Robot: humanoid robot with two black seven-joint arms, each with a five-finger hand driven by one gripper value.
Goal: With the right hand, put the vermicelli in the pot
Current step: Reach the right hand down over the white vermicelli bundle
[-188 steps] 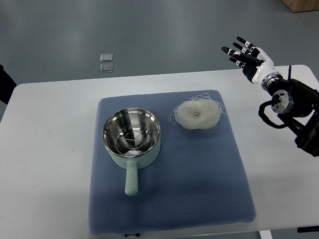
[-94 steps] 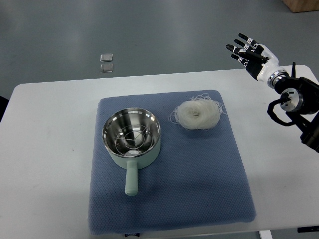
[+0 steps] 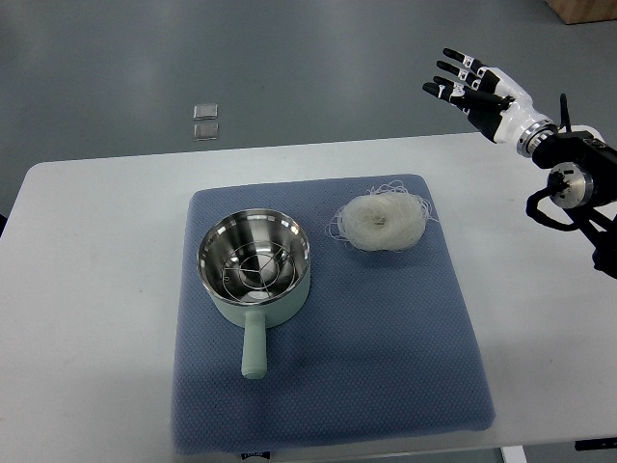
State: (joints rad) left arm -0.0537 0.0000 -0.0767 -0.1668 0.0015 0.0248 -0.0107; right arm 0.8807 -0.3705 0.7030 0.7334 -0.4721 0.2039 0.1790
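Note:
A white nest of vermicelli (image 3: 382,220) lies on the blue mat (image 3: 386,338), to the right of the pot. The pale green pot (image 3: 254,269) has a steel inside with a wire rack in it, and its handle points toward the near edge. My right hand (image 3: 470,85) is raised beyond the table's far right corner, well up and to the right of the vermicelli. Its fingers are spread and hold nothing. My left arm does not show.
The mat covers the middle of a white table (image 3: 96,289). Two small square plates (image 3: 205,121) lie on the grey floor beyond the far edge. My right forearm (image 3: 578,193) hangs over the table's right edge.
My right hand has risen and drifted farther from the table, away from the vermicelli, with the fingers still spread. The pot and the vermicelli have not moved.

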